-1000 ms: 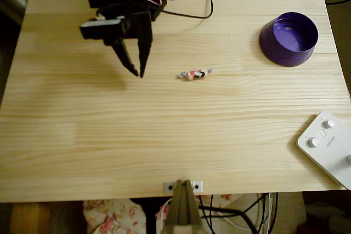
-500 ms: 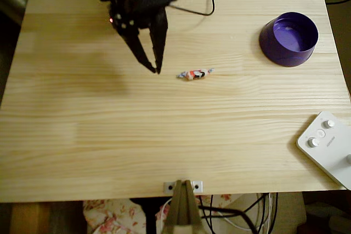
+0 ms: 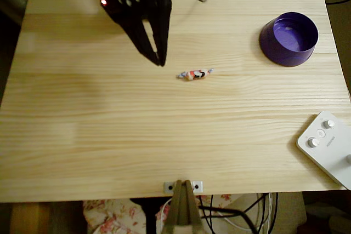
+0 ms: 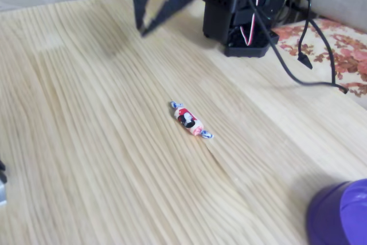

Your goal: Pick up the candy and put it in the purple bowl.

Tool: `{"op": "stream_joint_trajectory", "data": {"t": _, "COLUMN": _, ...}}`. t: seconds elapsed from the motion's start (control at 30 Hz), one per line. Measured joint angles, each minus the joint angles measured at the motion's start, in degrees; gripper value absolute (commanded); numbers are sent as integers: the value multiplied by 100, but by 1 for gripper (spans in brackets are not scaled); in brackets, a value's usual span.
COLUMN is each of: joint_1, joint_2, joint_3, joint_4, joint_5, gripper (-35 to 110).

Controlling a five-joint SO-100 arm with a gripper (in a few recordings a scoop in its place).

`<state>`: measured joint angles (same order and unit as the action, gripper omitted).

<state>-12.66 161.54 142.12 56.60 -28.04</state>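
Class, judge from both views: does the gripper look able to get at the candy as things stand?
Probably yes. The gripper hangs close to the candy, with bare table between them; the purple bowl sits well aside.

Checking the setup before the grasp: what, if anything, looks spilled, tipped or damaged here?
Nothing stands out. The candy lies intact on the table, the purple bowl sits upright, and the tool hangs above the wood.

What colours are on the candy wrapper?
The candy is red, white and dark, with pale twisted ends; clearest in the fixed view.
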Motion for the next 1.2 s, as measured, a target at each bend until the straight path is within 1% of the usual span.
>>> {"op": "stream_joint_trajectory", "data": {"t": 0.17, "joint_1": -299, "joint_2": -2083, "joint_3": -967, "joint_4": 141, "joint_5": -668, "gripper": -1}}
{"op": "stream_joint_trajectory", "data": {"t": 0.3, "joint_1": -800, "joint_2": -3111, "joint_3": -1433, "joint_4": 343, "joint_5": -1204, "gripper": 0}}
{"op": "stream_joint_trajectory", "data": {"t": 0.37, "joint_1": -1072, "joint_2": -3516, "joint_3": -1564, "joint_4": 422, "joint_5": -1503, "gripper": 0}}
{"op": "stream_joint_trajectory", "data": {"t": 0.53, "joint_1": -1336, "joint_2": -4254, "joint_3": -1907, "joint_4": 589, "joint_5": -2048, "gripper": 1}}
{"op": "stream_joint_trajectory", "data": {"t": 0.73, "joint_1": -1608, "joint_2": -4755, "joint_3": -2224, "joint_4": 817, "joint_5": -2487, "gripper": 5}}
{"op": "stream_joint_trajectory", "data": {"t": 0.93, "joint_1": -1749, "joint_2": -4939, "joint_3": -2215, "joint_4": 747, "joint_5": -2382, "gripper": 11}}
{"op": "stream_joint_trajectory", "data": {"t": 1.2, "joint_1": -2048, "joint_2": -4939, "joint_3": -1854, "joint_4": 510, "joint_5": -1872, "gripper": 13}}
